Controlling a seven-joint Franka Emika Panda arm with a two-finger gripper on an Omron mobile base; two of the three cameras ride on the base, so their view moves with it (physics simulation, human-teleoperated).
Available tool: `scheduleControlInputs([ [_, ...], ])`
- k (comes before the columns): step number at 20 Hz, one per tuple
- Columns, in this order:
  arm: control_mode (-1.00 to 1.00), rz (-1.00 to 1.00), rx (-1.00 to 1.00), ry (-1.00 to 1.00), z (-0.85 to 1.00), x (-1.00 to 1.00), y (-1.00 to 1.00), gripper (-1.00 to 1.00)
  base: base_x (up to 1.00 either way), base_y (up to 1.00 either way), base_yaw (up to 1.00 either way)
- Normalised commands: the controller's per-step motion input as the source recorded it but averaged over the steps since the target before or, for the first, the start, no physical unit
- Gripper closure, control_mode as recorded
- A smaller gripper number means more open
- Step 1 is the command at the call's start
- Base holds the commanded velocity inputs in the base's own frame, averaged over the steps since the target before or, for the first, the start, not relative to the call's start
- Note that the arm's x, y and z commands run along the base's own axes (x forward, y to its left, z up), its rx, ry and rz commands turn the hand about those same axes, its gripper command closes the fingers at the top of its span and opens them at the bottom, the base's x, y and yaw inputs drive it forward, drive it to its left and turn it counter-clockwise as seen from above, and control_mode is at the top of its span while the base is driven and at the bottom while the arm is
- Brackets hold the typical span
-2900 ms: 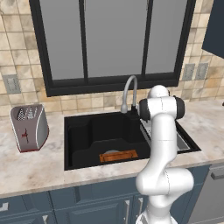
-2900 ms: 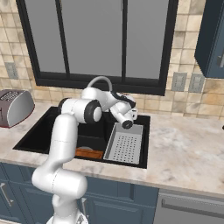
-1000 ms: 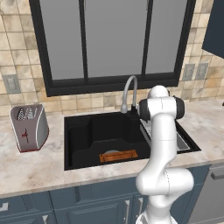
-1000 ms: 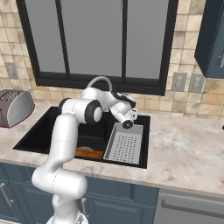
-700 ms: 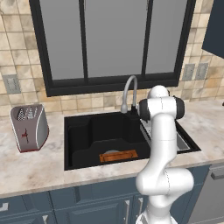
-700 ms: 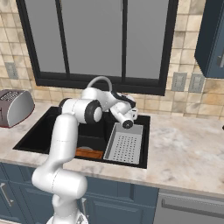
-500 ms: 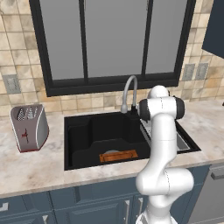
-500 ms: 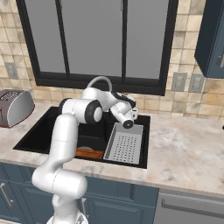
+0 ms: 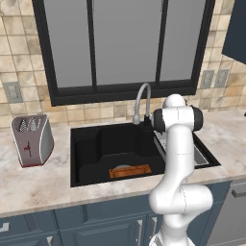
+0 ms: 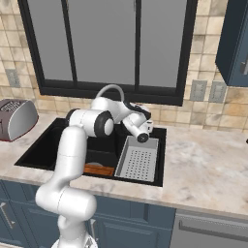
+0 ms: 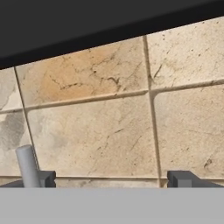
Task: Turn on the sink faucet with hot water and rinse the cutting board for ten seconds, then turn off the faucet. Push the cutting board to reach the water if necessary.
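Observation:
The grey gooseneck sink faucet [image 9: 140, 96] [image 10: 114, 88] arches over the back rim of the black two-compartment sink [image 9: 86, 144] [image 10: 38, 145]. No water stream is in view below the spout. The orange-brown cutting board [image 9: 130, 171] [image 10: 98, 170] lies flat on the basin floor near the front wall. My gripper [image 10: 147, 125] is behind the sink at the faucet's base, pointing at the tiled wall. In the hand view the gripper [image 11: 113, 179] is open, its fingertips [image 11: 46, 178] far apart, with a grey faucet rod [image 11: 27, 166] just beside the left tip and nothing between them.
A grey perforated metal rack [image 10: 139, 162] [image 9: 204, 153] fills the sink's right compartment. A silver and red toaster [image 9: 32, 139] [image 10: 14, 118] stands on the marble counter [image 10: 203, 169] to the left. A dark window frame [image 9: 125, 93] and beige tiles back the faucet.

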Motion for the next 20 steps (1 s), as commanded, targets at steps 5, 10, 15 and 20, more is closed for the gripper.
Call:
scheduleControlInputs([
  [5,-1.0,0.0,0.02,0.0,0.0,-0.19,-0.58,-1.0,0.0,0.0,0.0],
  [10,-1.0,0.0,0.03,0.0,0.0,-0.23,-0.65,-1.0,0.0,0.0,0.0],
  [15,-1.0,0.0,0.03,0.0,0.0,-0.29,-0.72,-1.0,0.0,0.0,0.0],
  [20,-1.0,0.0,0.04,0.0,0.0,-0.32,-0.86,-1.0,0.0,0.0,0.0],
])
